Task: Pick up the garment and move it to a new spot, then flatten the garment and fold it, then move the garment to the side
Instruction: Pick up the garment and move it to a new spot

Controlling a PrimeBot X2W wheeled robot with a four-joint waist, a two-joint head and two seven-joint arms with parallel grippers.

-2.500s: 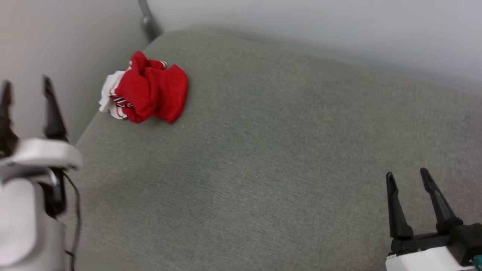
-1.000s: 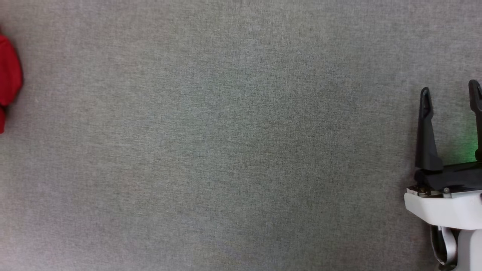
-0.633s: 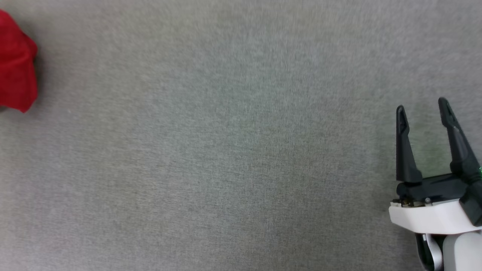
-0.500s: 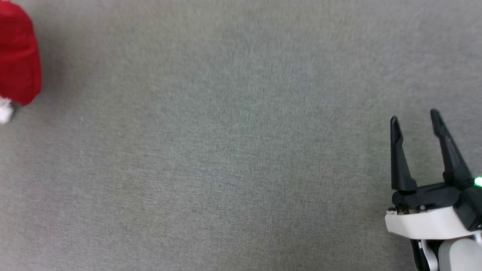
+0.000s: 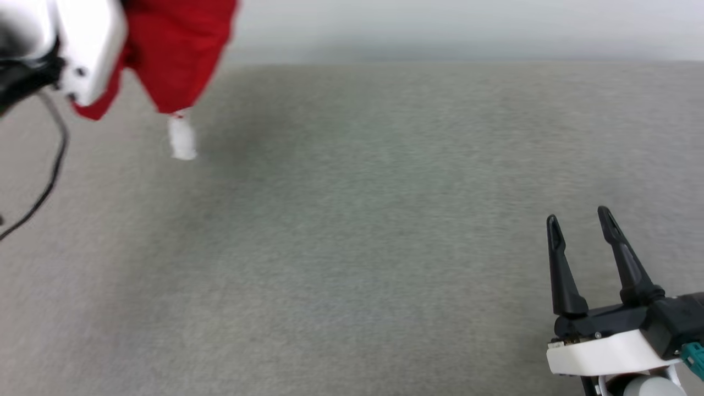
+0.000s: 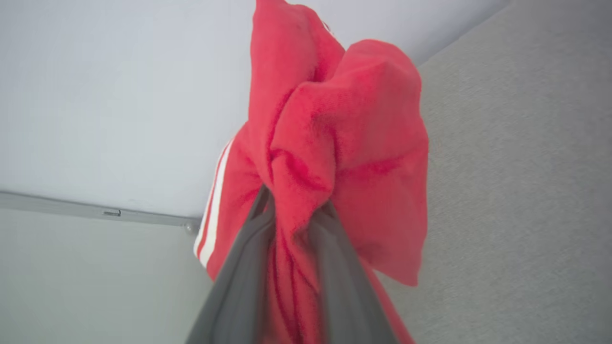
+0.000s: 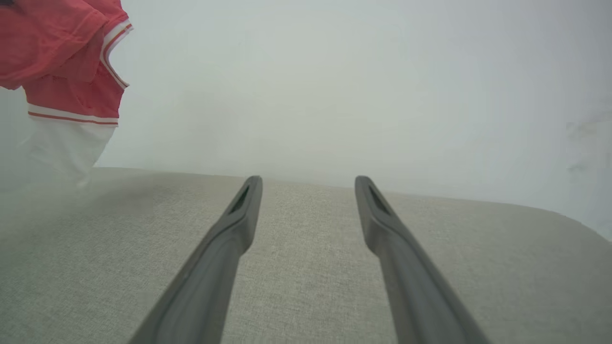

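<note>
Left wrist view: my left gripper (image 6: pixel 294 205) pinches the bunched red jersey T-shirt with white sleeves (image 6: pixel 344 119), dangling sleeve-down over the grey fabric surface (image 6: pixel 516 191), well left of my spread, empty right gripper (image 5: pixel 578 215).

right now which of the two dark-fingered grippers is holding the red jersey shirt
The left gripper: it is shut on the bunched red jersey T-shirt, lifted clear. The right gripper stands open and empty.

Bench (image 5: pixel 352 247) is covered in a grey-green woven fabric, looks a bit padded tbh. It takes up most of the head view, with its far edge running straight across near the top. In the right wrist view, the corner at the right is rounded.
</note>
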